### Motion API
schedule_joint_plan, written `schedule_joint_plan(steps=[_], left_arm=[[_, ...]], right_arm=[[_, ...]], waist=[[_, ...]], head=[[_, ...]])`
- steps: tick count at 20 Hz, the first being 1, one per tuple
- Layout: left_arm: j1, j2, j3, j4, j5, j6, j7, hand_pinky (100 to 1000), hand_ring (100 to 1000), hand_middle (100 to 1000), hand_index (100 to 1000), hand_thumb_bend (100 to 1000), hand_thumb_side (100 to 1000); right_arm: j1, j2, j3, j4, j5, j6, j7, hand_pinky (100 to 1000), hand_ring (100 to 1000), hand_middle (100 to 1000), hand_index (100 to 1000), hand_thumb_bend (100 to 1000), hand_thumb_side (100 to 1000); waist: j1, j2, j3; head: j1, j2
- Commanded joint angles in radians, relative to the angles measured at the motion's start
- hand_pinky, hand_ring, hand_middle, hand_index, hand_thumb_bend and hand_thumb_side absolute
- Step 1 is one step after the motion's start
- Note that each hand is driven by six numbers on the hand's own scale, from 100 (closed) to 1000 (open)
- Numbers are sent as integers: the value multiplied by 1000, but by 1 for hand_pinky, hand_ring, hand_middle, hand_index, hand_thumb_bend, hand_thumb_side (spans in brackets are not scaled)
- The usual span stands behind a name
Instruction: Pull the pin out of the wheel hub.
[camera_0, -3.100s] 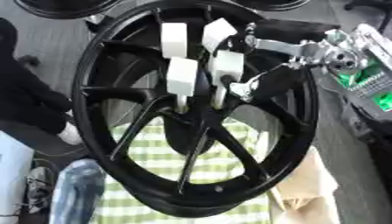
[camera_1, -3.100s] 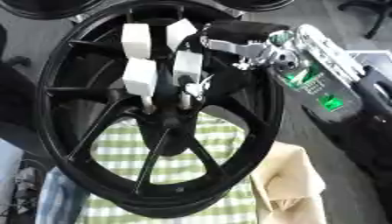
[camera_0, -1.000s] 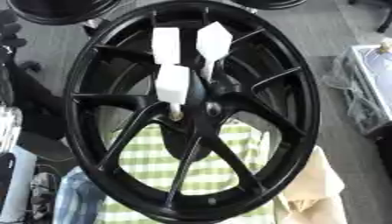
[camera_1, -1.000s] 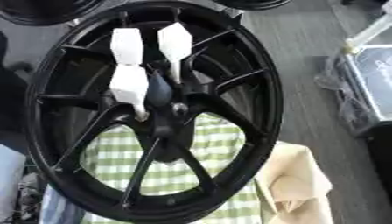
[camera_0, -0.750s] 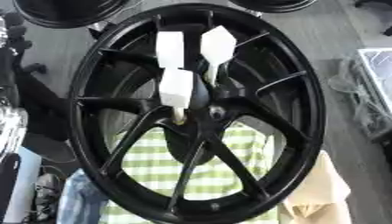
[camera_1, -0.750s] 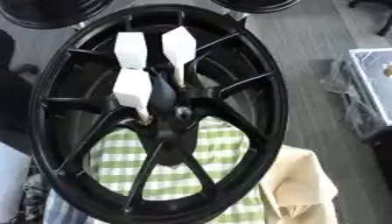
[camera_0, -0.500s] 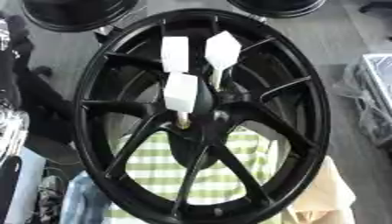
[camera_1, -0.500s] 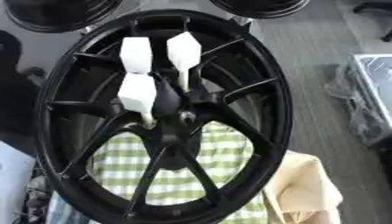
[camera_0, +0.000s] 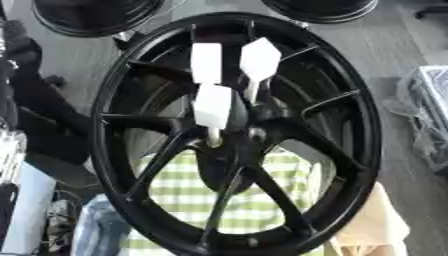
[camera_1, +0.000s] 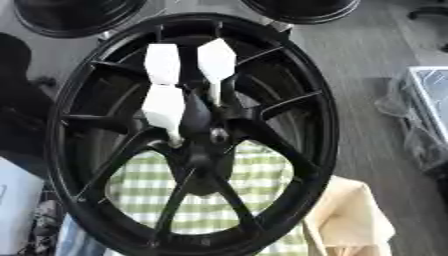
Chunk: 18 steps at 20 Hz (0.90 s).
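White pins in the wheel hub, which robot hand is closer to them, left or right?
The left: part of it shows at the left edge of the left eye view, and the right hand shows in neither view. The three white pins stand in the wheel hub with nothing touching them.

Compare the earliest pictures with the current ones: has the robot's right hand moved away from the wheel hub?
Yes. It was holding a white pin at the upper right of the wheel; now it shows in neither view, and three white pins stand in the hub.

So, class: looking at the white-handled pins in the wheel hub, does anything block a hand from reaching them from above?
Nothing visible does. The three white-handled pins stand up from the black wheel hub with open space above their handles. Only part of the left hand shows, at the left edge of the left eye view, so its approach path cannot be judged.
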Motion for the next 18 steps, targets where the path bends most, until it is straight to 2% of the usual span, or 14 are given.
schedule_joint_plan(steps=[1, 3, 4, 5, 7, 8, 9, 12, 14, 18], left_arm=[[-14, 16, -1, -19, 0, -1, -8, 758, 788, 704, 725, 103, 844], [-14, 16, -3, -19, 0, 0, -10, 759, 789, 705, 725, 104, 845], [-14, 16, -3, -19, 0, -1, -12, 759, 789, 704, 725, 104, 844], [-14, 16, -3, -18, 1, -1, -13, 759, 789, 704, 725, 104, 844], [-13, 16, -3, -18, 1, -1, -13, 759, 789, 704, 725, 104, 844], [-13, 16, -3, -18, 2, -1, -13, 758, 789, 704, 725, 104, 844], [-13, 16, -3, -18, 2, -1, -13, 758, 789, 704, 725, 104, 843], [-14, 14, -5, -18, 3, -1, -14, 758, 789, 704, 725, 104, 842], [-14, 12, -6, -18, 4, -2, -14, 758, 789, 704, 725, 104, 841], [-17, 7, -10, -20, 6, -4, -15, 758, 789, 704, 725, 104, 840]], right_arm=[[4, -23, 1, -43, -15, 19, -45, 872, 858, 837, 947, 196, 279], [4, -24, 6, -45, -14, 27, -62, 883, 865, 844, 954, 244, 287], [3, -25, 9, -45, -13, 29, -69, 881, 861, 840, 954, 241, 275], [2, -25, 13, -45, -14, 30, -72, 876, 856, 834, 952, 222, 250], [-4, -24, 15, -47, -27, 37, -86, 860, 832, 808, 938, 100, 100], [-9, -23, 17, -56, -42, 36, -99, 847, 819, 796, 926, 100, 212], [-15, -22, 18, -69, -64, 30, -120, 834, 797, 774, 897, 100, 395], [-50, -25, 34, -81, -173, -48, -210, 820, 758, 719, 848, 100, 591], [-84, -23, 53, -82, -262, -126, -254, 818, 747, 693, 836, 100, 658], [-170, -9, 99, -82, -413, -269, -269, 832, 747, 690, 839, 100, 668]], waist=[[-2, -23, 1], [-2, -23, 2], [-2, -23, 2], [-2, -23, 2], [-2, -24, 2], [-2, -24, 3], [-2, -24, 4], [-2, -26, 8], [-2, -28, 9], [1, -31, 14]], head=[[-6, 2], [-5, 2], [-5, 2], [-5, 2], [-5, 2], [-4, 2], [-5, 3], [-10, 3], [-13, 2], [-18, 0]])
